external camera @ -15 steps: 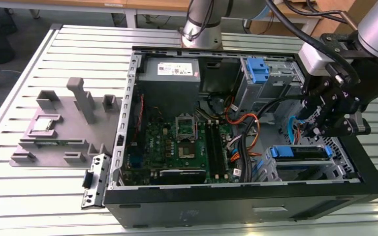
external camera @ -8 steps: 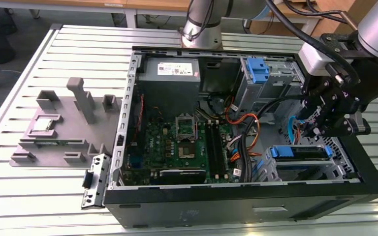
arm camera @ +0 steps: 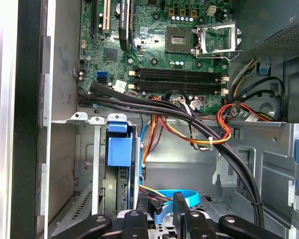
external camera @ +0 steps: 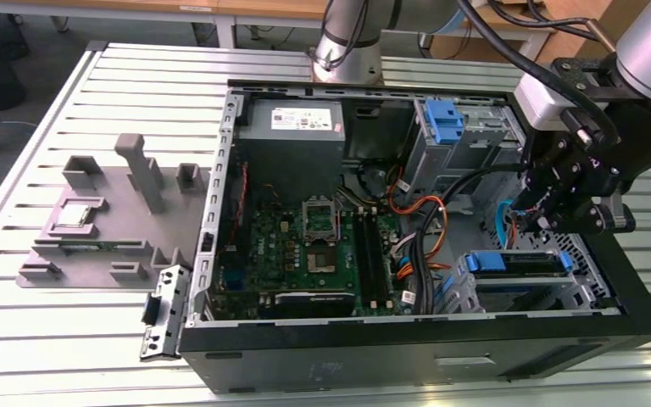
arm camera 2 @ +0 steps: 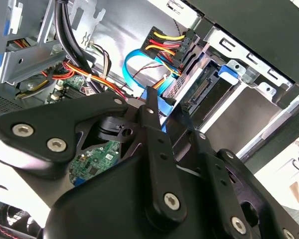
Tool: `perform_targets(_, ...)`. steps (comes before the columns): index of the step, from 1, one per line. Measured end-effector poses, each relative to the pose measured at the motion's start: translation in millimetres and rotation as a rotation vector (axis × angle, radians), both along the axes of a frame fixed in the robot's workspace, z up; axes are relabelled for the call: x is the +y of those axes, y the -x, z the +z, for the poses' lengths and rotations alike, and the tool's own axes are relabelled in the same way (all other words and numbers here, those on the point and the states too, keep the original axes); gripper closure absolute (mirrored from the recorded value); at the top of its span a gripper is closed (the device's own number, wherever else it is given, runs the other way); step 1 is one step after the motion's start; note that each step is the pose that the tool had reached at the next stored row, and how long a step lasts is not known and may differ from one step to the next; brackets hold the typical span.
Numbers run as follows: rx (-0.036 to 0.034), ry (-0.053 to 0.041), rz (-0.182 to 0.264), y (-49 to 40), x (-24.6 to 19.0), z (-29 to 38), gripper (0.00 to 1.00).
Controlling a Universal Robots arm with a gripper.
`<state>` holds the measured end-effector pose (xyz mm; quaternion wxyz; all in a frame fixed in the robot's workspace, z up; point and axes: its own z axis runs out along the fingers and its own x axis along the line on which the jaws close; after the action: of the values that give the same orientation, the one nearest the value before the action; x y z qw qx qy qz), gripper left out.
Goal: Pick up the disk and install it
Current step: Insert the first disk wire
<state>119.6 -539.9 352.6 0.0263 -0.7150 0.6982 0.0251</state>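
Disk [external camera: 514,263] sits in the case's bay — tool [external camera: 554,222] just above.

Matt black metal gripper [external camera: 575,199]; glossy blue plastic carrier on the disk [external camera: 514,264]; bare grey sheet-metal computer case [external camera: 416,335]; ribbed brushed aluminium table [external camera: 65,339]

Little legible text on anything.

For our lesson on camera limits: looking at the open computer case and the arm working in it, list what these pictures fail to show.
- The disk's label: in the exterior view it sits edge-on in its bay.
- The gripper's fingertips: in the second wrist view the blue carrier edge meets them, so the grip is unclear.
- The bay floor: in the first wrist view, gripper links cover it.
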Motion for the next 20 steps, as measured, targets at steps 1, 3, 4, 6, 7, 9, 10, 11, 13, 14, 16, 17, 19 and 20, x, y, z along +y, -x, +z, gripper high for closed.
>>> perform_targets(1,0.0,0.0,0.0,0.0,0.0,0.0,0.66)
perform_targets(3,0.0,0.0001,0.0,0.0,0.0,0.0,0.75)
perform_targets(4,0.0,0.0002,0.0,0.0,0.0,0.0,0.75)
perform_targets(6,0.0,0.0003,0.0,0.0,0.0,0.0,0.75)
perform_targets(7,0.0,0.0003,0.0,0.0,0.0,0.0,0.75)
perform_targets(9,0.0,0.0004,0.0,0.0,0.0,0.0,0.76)
perform_targets(10,0.0,0.0004,0.0,0.0,0.0,0.0,0.81)
perform_targets(11,0.0,0.0005,0.0,0.0,0.0,0.0,0.81)
perform_targets(13,0.0,0.0006,0.0,0.0,0.0,0.0,0.81)
perform_targets(14,0.0,0.0006,0.0,0.0,0.0,0.0,0.81)
perform_targets(16,0.0,0.0007,0.0,0.0,0.0,0.0,0.81)
perform_targets(17,0.0,0.0007,0.0,0.0,0.0,0.0,0.81)
perform_targets(19,0.0,0.0008,0.0,0.0,0.0,0.0,0.81)
perform_targets(20,0.0,0.0009,0.0,0.0,0.0,0.0,0.81)
